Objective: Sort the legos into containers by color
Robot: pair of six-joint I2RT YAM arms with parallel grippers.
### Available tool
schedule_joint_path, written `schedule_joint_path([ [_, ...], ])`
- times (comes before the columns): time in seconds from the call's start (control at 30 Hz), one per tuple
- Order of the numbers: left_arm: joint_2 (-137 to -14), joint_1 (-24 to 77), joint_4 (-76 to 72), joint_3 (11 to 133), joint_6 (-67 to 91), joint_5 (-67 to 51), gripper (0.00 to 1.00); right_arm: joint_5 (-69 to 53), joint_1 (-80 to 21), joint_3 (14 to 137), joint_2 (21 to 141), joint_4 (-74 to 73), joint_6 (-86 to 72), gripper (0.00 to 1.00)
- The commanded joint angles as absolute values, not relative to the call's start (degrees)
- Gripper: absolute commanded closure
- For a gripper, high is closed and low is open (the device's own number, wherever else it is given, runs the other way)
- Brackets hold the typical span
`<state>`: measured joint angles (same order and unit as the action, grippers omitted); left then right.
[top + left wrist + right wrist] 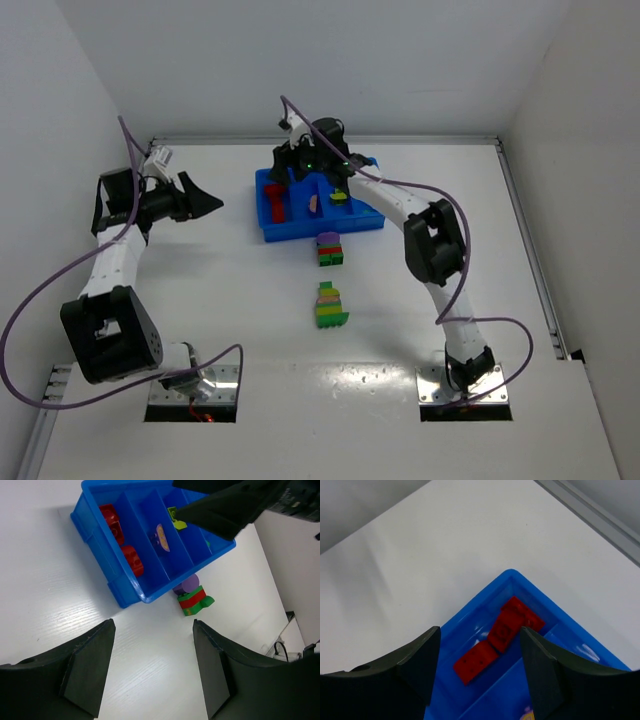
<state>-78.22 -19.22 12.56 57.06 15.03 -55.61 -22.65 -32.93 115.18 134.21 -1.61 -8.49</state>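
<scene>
The blue tray (300,234) is the biggest thing here, sitting straight under the right gripper (480,632), whose jaws hang spread with nothing between them. The left gripper (152,630) is off to the tray's side, also spread and empty, with the tray ahead of its fingers. Just past the tray's near corner from that gripper stands a stack (192,596) of purple, red and green bricks. A second stack (329,306), green, pink and yellow-green, sits further back toward the arm bases. Directly below the right gripper lie red bricks (500,635) in the end compartment. A pink-and-purple piece (161,536) and a yellow-green brick (176,519) lie in other compartments. I'd guess they're all light, hard, slick plastic, best pinched across flat sides, and the stacks likely need prising apart. The right arm (235,502) hides the tray's far end, and I can't tell how firmly the stacks are clipped.
</scene>
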Motion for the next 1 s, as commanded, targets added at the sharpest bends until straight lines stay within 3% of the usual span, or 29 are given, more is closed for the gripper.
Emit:
schedule_joint_path([
  [0.0, -73.84, -18.99, 13.86, 57.21, 9.79, -57.56, 0.31, -23.82, -31.99, 111.38, 120.61, -2.19, -6.51, 0.35],
  [0.23, -73.73, -8.46, 33.91, 61.96, -13.34, -53.11, 0.31, -21.18, -25.50, 90.84, 96.53, -20.43, 8.84, 0.35],
  [0.5, -79.26, 15.45, 41.38, 67.49, -28.79, -44.57, 0.31, -22.24, -18.47, 59.99, 68.43, -26.54, 14.85, 0.35],
  [0.67, -87.43, 27.32, 47.27, 74.43, -42.07, -38.15, 0.32, -22.76, -11.01, 52.30, 59.17, -27.77, 15.38, 0.35],
  [0.77, -95.43, 33.55, 57.02, 81.97, -61.63, -36.66, 0.35, -24.77, -7.57, 50.02, 56.17, -28.39, 15.38, 0.35],
  [0.97, -103.88, 36.82, 63.54, 87.36, -77.77, -34.02, 0.35, -28.64, -3.43, 48.78, 54.84, -28.92, 14.59, 0.35],
])
